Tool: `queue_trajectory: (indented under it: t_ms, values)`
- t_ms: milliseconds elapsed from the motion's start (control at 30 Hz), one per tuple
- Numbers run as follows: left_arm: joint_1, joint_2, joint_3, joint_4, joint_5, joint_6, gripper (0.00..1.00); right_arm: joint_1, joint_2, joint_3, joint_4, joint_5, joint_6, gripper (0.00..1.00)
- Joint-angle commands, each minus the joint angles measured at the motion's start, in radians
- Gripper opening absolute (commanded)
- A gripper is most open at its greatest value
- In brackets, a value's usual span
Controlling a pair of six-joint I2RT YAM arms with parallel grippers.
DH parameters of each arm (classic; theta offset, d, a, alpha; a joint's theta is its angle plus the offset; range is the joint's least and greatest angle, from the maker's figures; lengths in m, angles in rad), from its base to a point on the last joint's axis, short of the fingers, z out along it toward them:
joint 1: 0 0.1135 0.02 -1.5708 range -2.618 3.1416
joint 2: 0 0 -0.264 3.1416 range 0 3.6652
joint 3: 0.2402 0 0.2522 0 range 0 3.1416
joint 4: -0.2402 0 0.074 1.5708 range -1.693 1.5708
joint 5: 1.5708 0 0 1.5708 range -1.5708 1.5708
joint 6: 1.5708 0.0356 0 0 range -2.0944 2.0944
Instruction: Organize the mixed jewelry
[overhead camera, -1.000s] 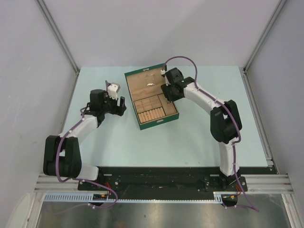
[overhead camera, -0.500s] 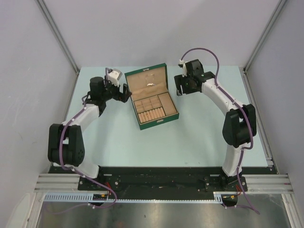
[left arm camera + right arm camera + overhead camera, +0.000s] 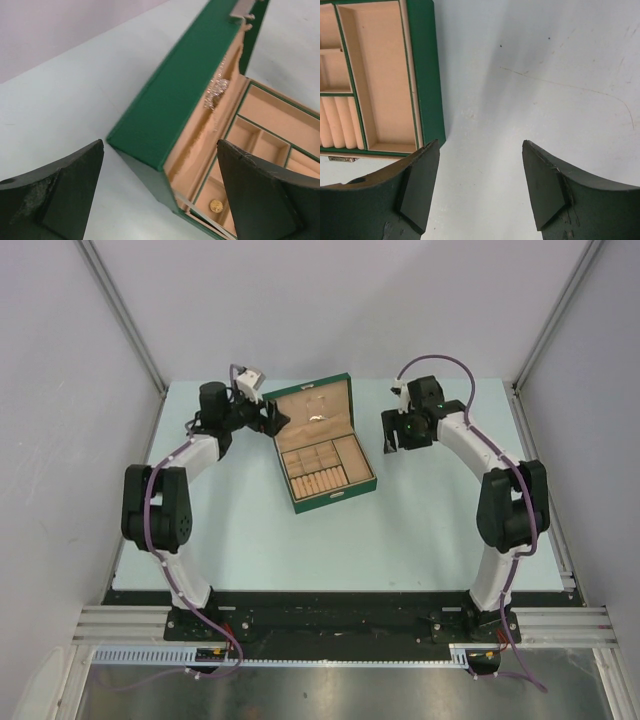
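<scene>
Both hands gaped empty: the left hand by the raised lid of the green box, the right hand above the table just right of that box. The sparkly necklace lay against the lid's tan lining.

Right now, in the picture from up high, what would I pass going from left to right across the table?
left gripper → green box → right gripper
</scene>
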Motion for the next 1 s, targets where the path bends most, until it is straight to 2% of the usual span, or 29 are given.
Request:
queue_trajectory:
  t_ms: [0, 467, 667, 967]
  values:
    - [0.005, 0.013, 0.033, 0.056, 0.187, -0.041, 1.0, -0.021, -0.075, -0.025, 0.03, -0.03, -0.011, 0.71]
    - [0.004, -0.206, -0.179, 0.029, 0.297, -0.04, 1.0, -0.048, -0.123, -0.068, 0.042, -0.038, -0.012, 0.71]
    - [0.001, -0.331, -0.269, -0.04, 0.301, -0.011, 1.0, -0.059, -0.15, -0.087, 0.042, -0.036, -0.011, 0.71]
    - [-0.01, -0.539, -0.406, -0.117, 0.233, 0.034, 1.0, -0.088, -0.187, -0.123, 0.05, -0.05, -0.011, 0.71]
